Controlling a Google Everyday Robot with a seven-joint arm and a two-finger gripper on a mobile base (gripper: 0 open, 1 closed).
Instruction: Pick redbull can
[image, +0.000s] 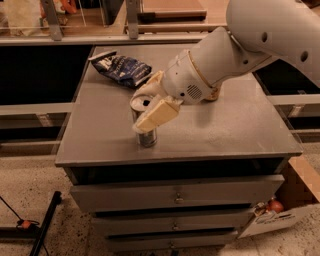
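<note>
**Figure: Gripper at the redbull can, with risks to the grasp**

The redbull can (146, 136) stands upright on the grey cabinet top (225, 135), near its front edge and well apart from the snack bag (120, 67) at the back left. The gripper (141, 111) reaches in from the right and encloses the upper part of the can, hiding most of its front. Whether it is clamped on the metal or only set around it cannot be told from this view.

Probable failure modes:
- The can is tall, slim and narrow-based, so a closure that meets one side first would likely tip it.
- The hold sits high on a smooth wall, so a light squeeze may let the can slip down during the lift.
- The front edge is close, so a toppled can would probably roll off onto the floor.
</note>
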